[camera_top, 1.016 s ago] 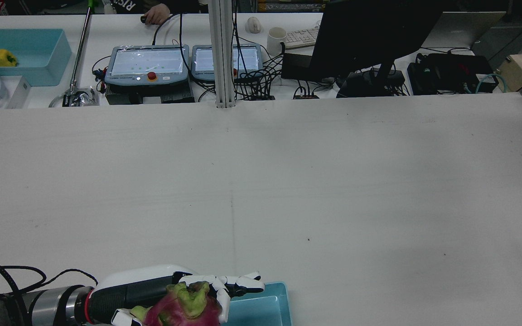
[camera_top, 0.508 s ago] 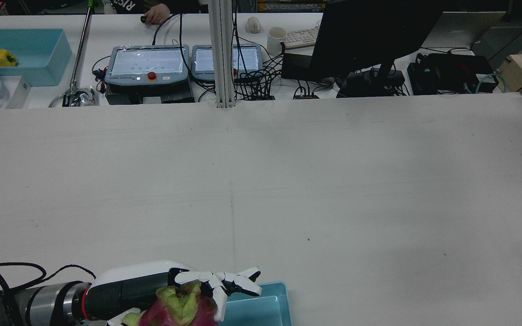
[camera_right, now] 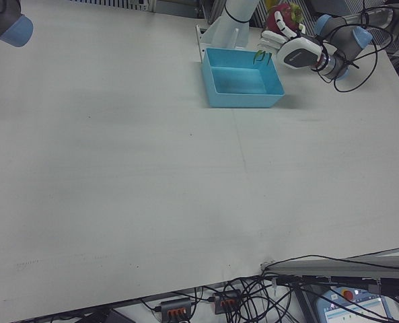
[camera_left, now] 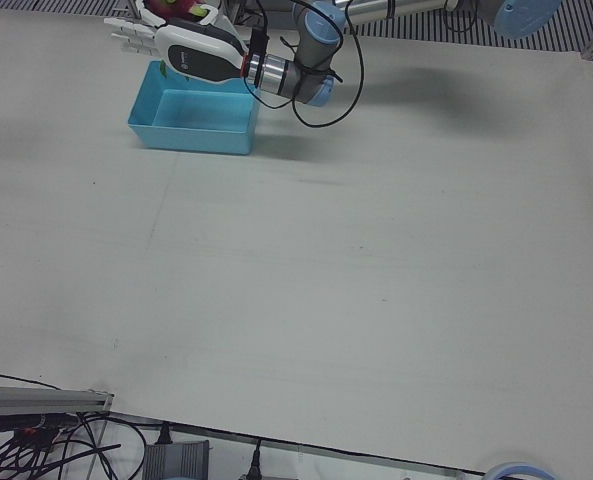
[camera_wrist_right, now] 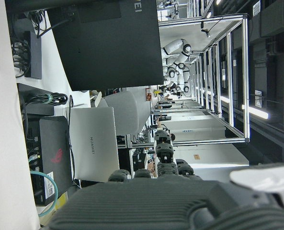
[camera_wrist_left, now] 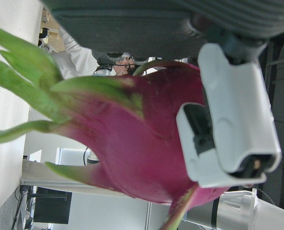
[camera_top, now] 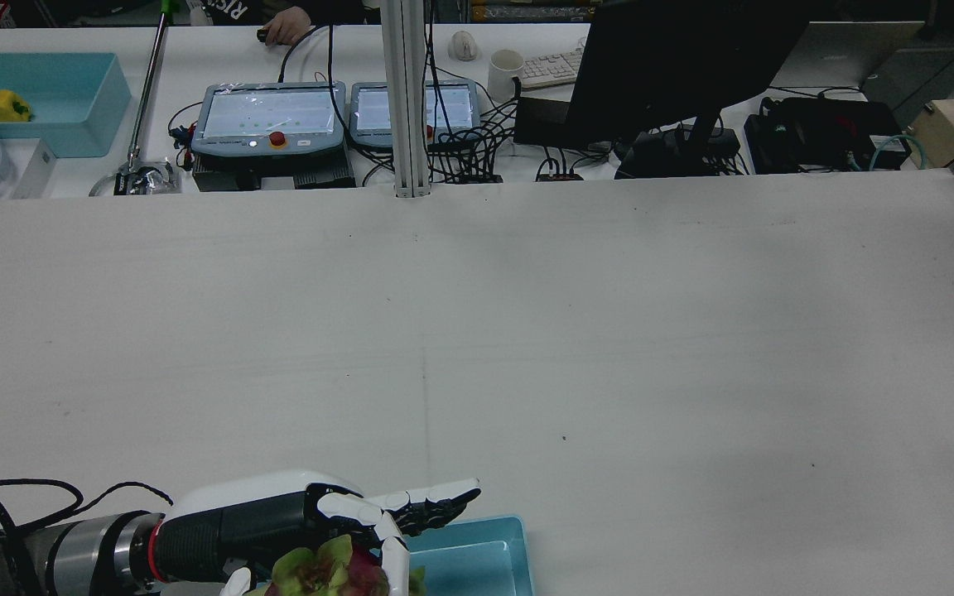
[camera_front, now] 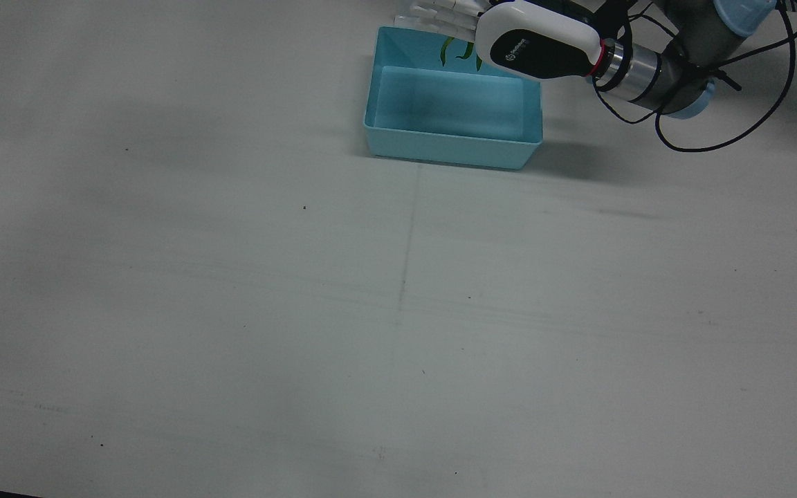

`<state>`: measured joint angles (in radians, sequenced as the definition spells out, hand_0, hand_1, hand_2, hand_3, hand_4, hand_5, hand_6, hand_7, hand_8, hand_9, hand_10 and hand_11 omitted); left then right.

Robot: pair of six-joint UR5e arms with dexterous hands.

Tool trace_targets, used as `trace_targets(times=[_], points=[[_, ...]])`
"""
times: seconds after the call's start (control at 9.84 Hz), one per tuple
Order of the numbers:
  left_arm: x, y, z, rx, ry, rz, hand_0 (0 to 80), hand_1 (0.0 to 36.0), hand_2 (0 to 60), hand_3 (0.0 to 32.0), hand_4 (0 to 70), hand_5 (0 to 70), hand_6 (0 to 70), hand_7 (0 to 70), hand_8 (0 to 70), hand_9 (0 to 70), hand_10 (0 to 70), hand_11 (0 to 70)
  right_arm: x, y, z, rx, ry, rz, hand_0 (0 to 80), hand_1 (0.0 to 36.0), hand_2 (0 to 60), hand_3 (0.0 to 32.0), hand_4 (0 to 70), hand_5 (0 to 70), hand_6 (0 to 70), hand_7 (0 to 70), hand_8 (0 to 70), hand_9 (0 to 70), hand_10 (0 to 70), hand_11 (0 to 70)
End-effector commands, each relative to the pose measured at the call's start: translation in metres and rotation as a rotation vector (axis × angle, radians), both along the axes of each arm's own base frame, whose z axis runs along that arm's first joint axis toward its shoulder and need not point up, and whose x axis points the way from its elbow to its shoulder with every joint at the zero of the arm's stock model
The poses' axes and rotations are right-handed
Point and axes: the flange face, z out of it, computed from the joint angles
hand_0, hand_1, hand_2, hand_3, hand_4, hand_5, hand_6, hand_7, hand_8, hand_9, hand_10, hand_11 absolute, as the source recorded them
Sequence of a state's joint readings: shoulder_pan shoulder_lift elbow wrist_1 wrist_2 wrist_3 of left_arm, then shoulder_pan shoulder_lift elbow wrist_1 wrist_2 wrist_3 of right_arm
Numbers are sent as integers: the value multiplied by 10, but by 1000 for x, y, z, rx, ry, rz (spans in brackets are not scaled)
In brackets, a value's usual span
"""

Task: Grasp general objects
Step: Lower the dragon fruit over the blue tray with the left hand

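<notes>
Magenta-skinned, with green leafy scales, the dragon fruit [camera_wrist_left: 132,139] sits in the grasp of the left hand [camera_top: 311,530], whose white-and-black fingers [camera_wrist_left: 228,120] are clamped around its body. That hand reaches out nearly level from its grey-sleeved left arm [camera_front: 654,69], palm turned toward the robot's base, with the fruit pressed against the palm; the upper fingers stretch forward past the fruit over the near rim of the light blue rectangular plastic bin [camera_front: 454,145]. In the right-front view the fruit [camera_right: 280,15] is raised above the bin's back edge, clear of the white table [camera_front: 232,277]. Green scale tips hang over the bin wall in the front view. Of the right arm only a blue-capped joint [camera_right: 14,27] shows far across the table; the right hand's fingers are open.
</notes>
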<state>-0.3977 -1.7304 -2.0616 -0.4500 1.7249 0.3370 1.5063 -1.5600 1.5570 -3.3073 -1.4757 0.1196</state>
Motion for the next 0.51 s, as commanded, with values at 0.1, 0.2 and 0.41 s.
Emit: trace_targets(times=[0.1,0.2,0.41], points=[[-1,-3,1,-2,0,-7,455,145,205,0,0,700,0,192,0,24,0,0,0,0,0,1,0,0,0,0,0,0,0,0,0,0,0,0,0,0],[-3,-4,1,-12,9,-20,184,0,0,0,0,700,0,167,0,19,0,0,0,0,0,0,0,0,0,0,0,0,0,0,0,0,0,0,0,0],[-27,-7,43,-106,60,-61,184,0,0,90,0,228,0,324,0,50,0,0,0,0,0,0,0,0,0,0,0,0,0,0,0,0,0,0,0,0]])
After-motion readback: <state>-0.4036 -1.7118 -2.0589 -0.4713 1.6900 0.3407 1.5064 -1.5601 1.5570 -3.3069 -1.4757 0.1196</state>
